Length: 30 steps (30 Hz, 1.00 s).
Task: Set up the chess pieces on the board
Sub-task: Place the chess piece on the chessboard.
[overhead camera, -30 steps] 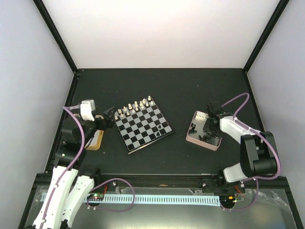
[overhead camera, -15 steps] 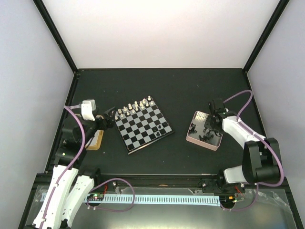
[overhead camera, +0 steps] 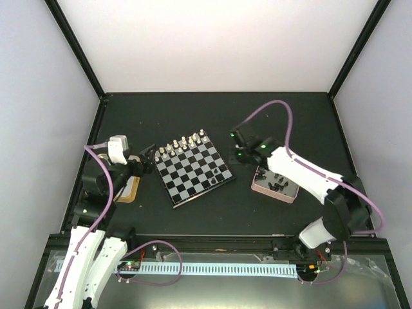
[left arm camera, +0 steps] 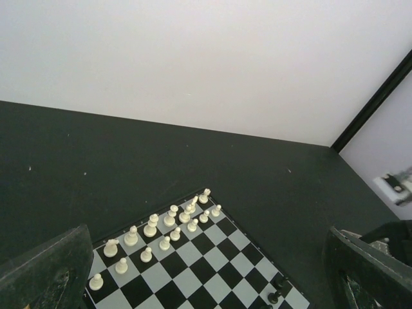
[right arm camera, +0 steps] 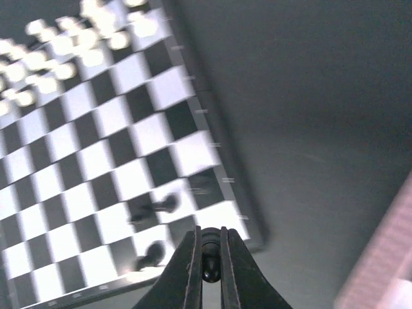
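Left gripper: at the left of the table, aimed at the board's left corner and hovering just short of it; its fingers are spread wide with nothing between them
Tan-rimmed tray: on the table under the left arm, near the board's left side; the arm covers most of it, so what it holds cannot be told
Board: flat on the dark table near the middle, turned so that one corner points toward the arms
White pieces: upright in two rows along the board's far-left edge, taller ones in the outer row and smaller ones in the row just inside it
Black pieces on the board: at least three of them on squares near the right corner, well apart from the white rows
Right arm: reaches from its base at the near right, across the pink-rimmed tray, to the board's right corner
Right gripper: over bare table just off the board's edge by that corner; its fingers are pressed together on a small dark piece
Held black piece: pinched between the right fingertips, glossy; the view is too blurred to tell which kind it is
Pink-rimmed tray: right of the board and near it, partly under the right arm
Loose black pieces: lying jumbled inside the pink-rimmed tray, too small to count
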{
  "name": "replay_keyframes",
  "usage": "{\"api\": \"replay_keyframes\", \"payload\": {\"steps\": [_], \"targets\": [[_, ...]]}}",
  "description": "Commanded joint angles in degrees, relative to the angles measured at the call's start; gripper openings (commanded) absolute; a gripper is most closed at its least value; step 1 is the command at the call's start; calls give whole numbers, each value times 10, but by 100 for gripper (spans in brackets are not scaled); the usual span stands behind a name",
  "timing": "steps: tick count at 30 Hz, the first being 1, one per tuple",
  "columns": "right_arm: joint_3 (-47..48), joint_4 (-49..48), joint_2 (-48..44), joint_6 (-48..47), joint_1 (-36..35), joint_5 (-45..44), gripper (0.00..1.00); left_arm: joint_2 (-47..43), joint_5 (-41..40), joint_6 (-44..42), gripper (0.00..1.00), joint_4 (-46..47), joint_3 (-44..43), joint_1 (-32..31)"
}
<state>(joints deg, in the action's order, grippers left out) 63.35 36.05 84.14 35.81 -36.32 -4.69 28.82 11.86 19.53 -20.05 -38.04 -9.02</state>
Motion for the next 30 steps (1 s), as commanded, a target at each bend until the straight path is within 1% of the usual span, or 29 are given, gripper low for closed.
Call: {"api": "replay_keyframes", "payload": {"steps": [1, 4, 7, 10, 15, 22, 30], "targets": [[76, -8, 72, 19, -75, 25, 4, -8, 6, -1, 99, 4, 1, 0], [133, 1, 131, 13, -117, 20, 4, -8, 5, -1, 99, 0, 0, 0], [174, 12, 186, 9, -143, 17, 4, -10, 6, -1, 99, -2, 0, 0], [200, 19, 220, 6, -160, 14, 4, -11, 7, 0, 99, -2, 1, 0], [238, 49, 266, -2, -182, -15, 4, -10, 6, -1, 99, -1, 1, 0], [254, 83, 318, 1, -193, -57, 5, -12, 0, -1, 99, -3, -1, 0], [253, 88, 333, 5, -193, -64, 5, -12, 0, -1, 99, -2, 0, 0]]}}
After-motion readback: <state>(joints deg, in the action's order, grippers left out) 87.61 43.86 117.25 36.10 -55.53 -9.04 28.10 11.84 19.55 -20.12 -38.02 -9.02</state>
